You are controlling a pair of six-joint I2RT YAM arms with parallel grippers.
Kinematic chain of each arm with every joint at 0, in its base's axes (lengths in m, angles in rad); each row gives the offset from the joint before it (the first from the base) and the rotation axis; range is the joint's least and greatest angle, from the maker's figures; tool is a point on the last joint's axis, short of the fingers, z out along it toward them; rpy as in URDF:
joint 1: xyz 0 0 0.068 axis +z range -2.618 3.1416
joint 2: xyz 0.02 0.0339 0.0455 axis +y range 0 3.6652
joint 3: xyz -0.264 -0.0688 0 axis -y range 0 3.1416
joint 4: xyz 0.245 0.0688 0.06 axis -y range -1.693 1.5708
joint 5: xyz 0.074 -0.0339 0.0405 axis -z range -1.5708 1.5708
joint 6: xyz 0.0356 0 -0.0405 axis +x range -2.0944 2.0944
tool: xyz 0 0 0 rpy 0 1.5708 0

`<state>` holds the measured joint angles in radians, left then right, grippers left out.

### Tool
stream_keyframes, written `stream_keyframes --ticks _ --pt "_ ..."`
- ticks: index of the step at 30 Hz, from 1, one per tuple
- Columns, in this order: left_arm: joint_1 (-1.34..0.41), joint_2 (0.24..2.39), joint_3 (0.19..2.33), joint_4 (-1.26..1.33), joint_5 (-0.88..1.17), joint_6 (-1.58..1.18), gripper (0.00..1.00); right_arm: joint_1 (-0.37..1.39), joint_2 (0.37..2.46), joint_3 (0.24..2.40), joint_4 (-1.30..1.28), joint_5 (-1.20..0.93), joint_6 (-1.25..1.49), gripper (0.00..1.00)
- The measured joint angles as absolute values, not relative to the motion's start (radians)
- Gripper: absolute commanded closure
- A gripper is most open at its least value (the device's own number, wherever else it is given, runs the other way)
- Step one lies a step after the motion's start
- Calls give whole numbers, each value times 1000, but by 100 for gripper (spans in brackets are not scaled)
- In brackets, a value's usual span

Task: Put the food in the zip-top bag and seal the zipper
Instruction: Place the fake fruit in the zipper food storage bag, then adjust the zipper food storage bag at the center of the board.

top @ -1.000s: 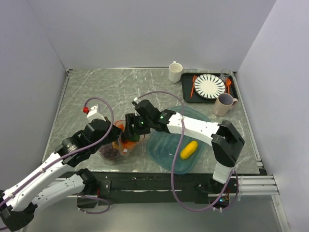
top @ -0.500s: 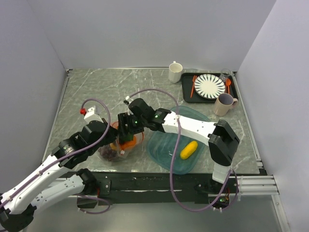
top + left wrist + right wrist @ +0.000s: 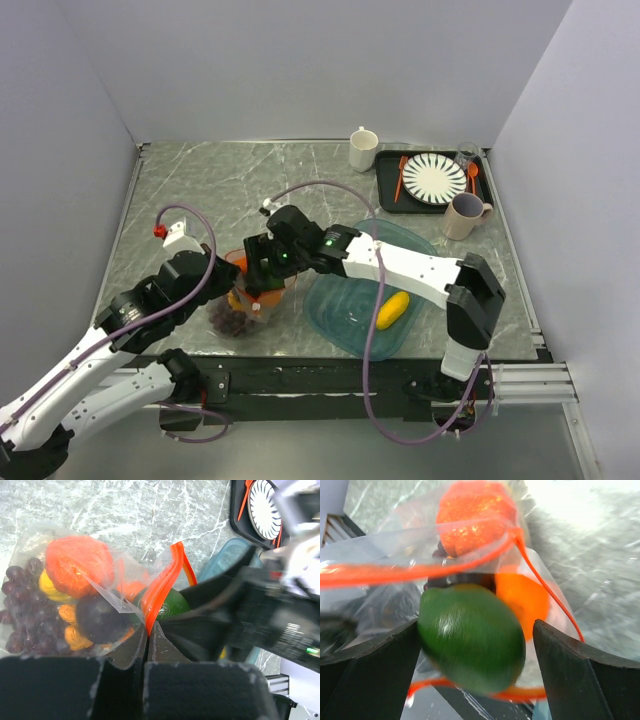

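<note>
— Most of it bagged already, or can't that be said yet?

— Pretty much, lol. Top view first: the zip-top bag [image 3: 232, 312] is seen near the front edge of the table, stuffed with food and worked from both sides, with the left gripper [image 3: 228, 274] and the right gripper [image 3: 263, 270] both at its mouth. One yellow piece [image 3: 391, 309] is left lying in the teal tray [image 3: 335, 300] just beside the bag, so that one is judged not yet packed.

— And from the wrists?

— Left wrist: the zipper [image 3: 162, 587] is clamped between the left gripper's closed fingers, and the mouth is held up and gaping. Through the plastic a grape bunch [image 3: 20, 610], an orange round [image 3: 75, 572] and a dark plum [image 3: 100, 620] can be made out. Right wrist: the right gripper's jaws are spread apart, with the green fruit [image 3: 470, 635] seen blurred between them, right over the open mouth. One finger looks touched by it and a gap shows on the other side, so the fruit is taken as let go, or close to it. Whether it's fully inside can't be told. What's left, as judged: the yellow piece to be fetched, then the zipper to be pressed shut along its whole length. None of it looks sealed.
</note>
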<state>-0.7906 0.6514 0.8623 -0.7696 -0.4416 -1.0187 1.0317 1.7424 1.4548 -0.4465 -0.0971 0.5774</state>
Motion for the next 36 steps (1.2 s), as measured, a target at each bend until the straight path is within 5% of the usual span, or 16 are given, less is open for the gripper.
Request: stream_keyframes --ticks 11,21,29,32,35,36 --pt "-791 652 863 -769 -442 -1019 99 1029 1599 1457 -532 69 565 3" --pt "-791 651 863 -769 -442 -1019 99 974 1527 1348 -562 128 603 33" --pt "-791 651 863 -769 -442 -1019 99 975 1586 1340 -561 58 613 47" --pt "-791 651 863 -769 -442 -1019 99 975 1621 1340 -563 50 617 62" --pt "-791 649 863 -769 -442 -1019 99 975 1643 1338 -571 42 619 97" --pt "-791 649 863 -769 -442 -1019 99 975 1644 1338 -575 40 617 100"
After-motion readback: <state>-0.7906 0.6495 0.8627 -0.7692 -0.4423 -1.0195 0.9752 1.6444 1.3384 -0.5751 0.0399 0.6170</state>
